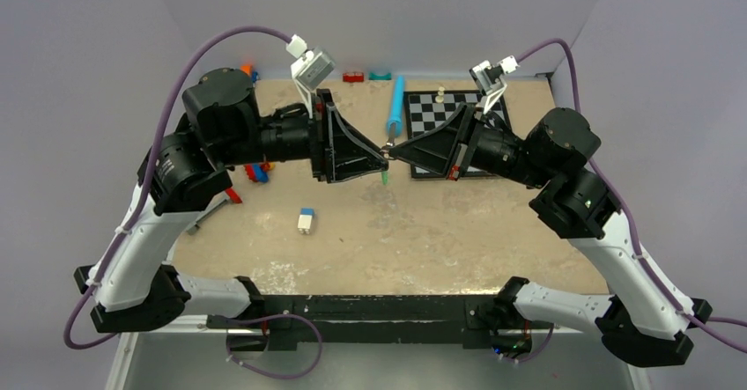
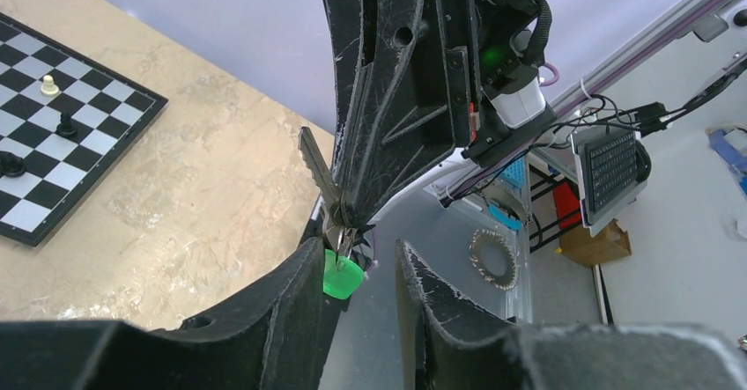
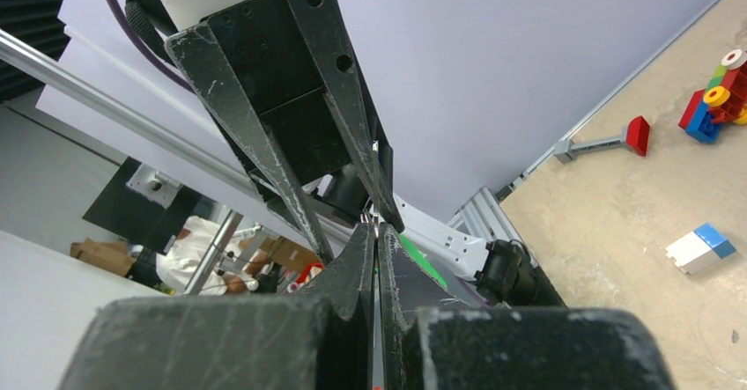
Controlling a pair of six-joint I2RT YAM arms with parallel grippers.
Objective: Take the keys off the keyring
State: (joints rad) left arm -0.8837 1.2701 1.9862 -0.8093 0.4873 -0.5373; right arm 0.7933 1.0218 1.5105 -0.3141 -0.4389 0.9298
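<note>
**A:** What do you see at centre?

**B:** Your right gripper (image 3: 377, 236) rises from 6 o'clock. Its fingers are pressed on a thin silvery sliver of the keys (image 3: 421, 263), with green showing just toward 3 o'clock.

**A:** And opposite you?

**B:** The left gripper (image 3: 361, 239) comes down from 12 o'clock, its tips apart.

**A:** On your table (image 3: 608, 231)?

**B:** A blue-topped white block (image 3: 702, 247) lies at 3 o'clock. A red-headed tool (image 3: 608, 141) and coloured bricks (image 3: 718, 104) are near 2 o'clock.

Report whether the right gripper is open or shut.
Shut. The right gripper is closed tip to tip with no gap, and the left wrist view shows it pinching the keys.
</note>
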